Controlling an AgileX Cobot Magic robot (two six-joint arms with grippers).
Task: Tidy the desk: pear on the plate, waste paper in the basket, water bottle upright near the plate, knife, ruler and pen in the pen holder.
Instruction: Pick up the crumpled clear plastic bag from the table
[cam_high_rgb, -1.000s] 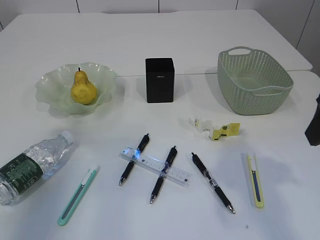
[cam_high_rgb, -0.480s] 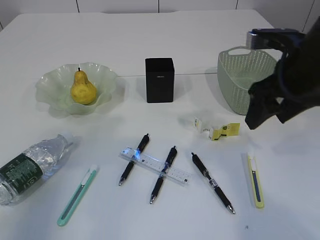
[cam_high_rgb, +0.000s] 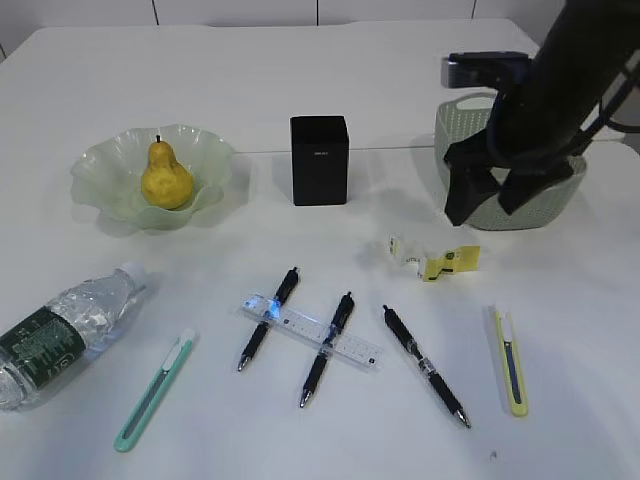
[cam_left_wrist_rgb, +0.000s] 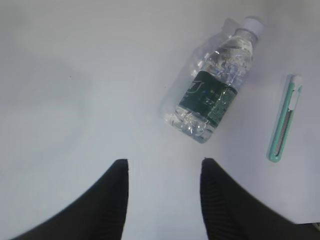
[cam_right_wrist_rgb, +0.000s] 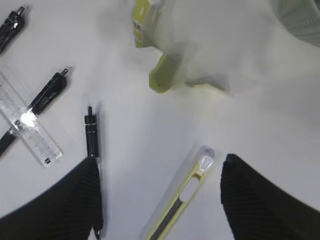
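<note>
The pear sits on the plate. The water bottle lies on its side at the front left; it also shows in the left wrist view. The waste paper lies in front of the basket. The ruler lies across two of three pens. A teal knife and a yellow knife lie at the front. The pen holder stands mid-table. My right gripper is open and empty above the paper and yellow knife. My left gripper is open, short of the bottle.
The right arm hides much of the basket in the exterior view. The teal knife lies right of the bottle in the left wrist view. The right wrist view shows the ruler, a pen and the basket's corner.
The right arm has come in from the right edge and moved left and back, now in front of the basket. Nothing on the table has moved.
</note>
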